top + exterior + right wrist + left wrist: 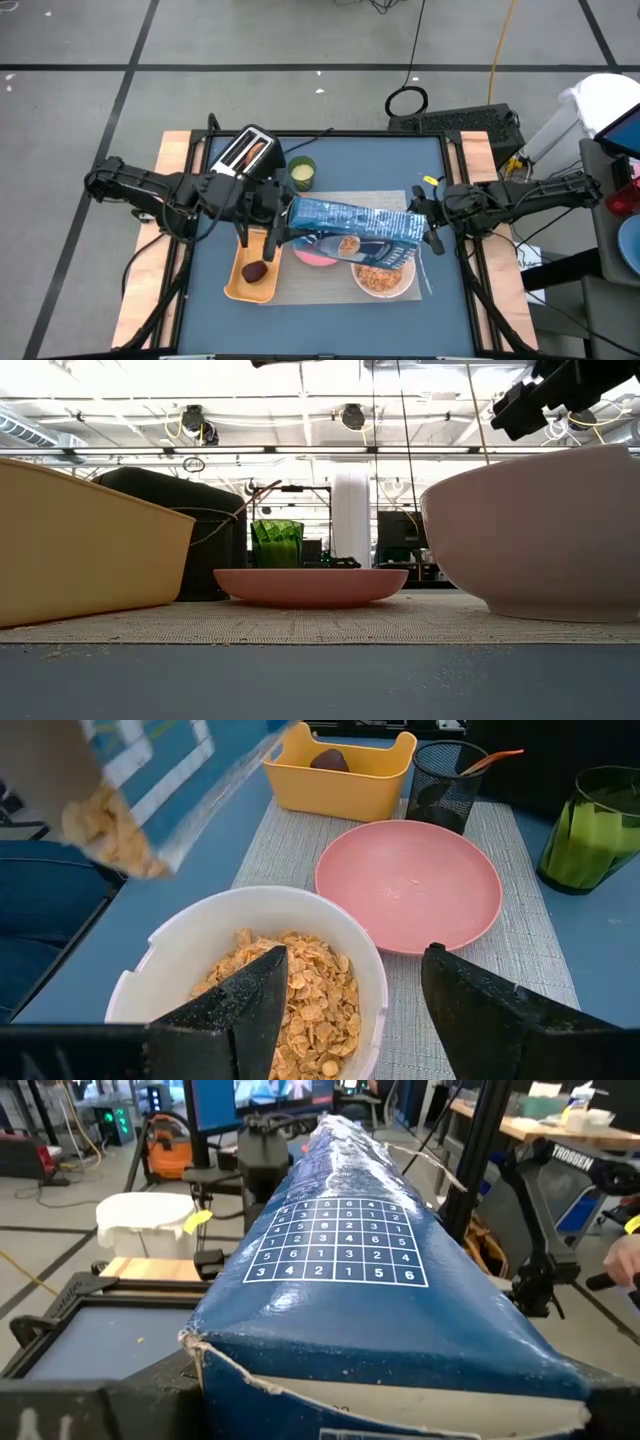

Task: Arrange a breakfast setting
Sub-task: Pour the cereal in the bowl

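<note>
Blue tabletop (440,170) carries the grey mat (330,285), my landmark. White bowl (383,278) of tan cereal (290,990) sits on the mat's right part, pink plate (408,883) just beside it toward the mat's middle, empty. Yellow tray (240,283) with a dark-red fruit (254,271) lies at the mat's left edge; toaster (249,153) and green cup (301,173) stand beyond the mat. Blue cereal box (355,225) is held tilted above plate and bowl: left gripper (277,215) clamps its left end; right gripper (428,225) sits at its right end above the bowl, fingers apart, contact unclear. Flakes (108,835) spill from the box's liner over the bowl.
</note>
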`<state>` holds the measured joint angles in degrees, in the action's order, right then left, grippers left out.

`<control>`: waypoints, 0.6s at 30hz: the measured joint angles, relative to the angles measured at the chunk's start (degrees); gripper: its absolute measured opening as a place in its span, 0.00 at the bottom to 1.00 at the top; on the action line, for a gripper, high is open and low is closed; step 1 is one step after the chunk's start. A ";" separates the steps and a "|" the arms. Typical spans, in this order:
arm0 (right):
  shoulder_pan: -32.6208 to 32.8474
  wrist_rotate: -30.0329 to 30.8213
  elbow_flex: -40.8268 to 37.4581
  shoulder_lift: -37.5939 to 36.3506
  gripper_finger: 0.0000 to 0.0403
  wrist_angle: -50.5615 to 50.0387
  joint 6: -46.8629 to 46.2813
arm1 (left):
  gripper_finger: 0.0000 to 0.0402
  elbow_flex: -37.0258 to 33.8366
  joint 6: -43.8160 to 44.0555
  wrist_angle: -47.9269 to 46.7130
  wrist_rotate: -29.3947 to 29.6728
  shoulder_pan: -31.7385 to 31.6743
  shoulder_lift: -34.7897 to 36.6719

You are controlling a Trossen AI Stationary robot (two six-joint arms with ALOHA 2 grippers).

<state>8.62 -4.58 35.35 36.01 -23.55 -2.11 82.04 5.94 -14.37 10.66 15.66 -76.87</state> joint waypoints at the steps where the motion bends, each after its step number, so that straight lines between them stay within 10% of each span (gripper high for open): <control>1: 0.00 0.00 0.00 0.00 0.55 0.00 0.00 | 0.66 0.00 -0.05 0.47 0.10 0.00 0.11; 18: 0.00 0.00 0.00 0.02 0.55 2.22 -2.14 | 0.61 0.00 0.19 -1.71 1.88 0.00 0.80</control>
<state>8.62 -4.58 35.35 36.03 -21.33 -4.25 82.04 6.13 -16.09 12.55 15.66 -76.07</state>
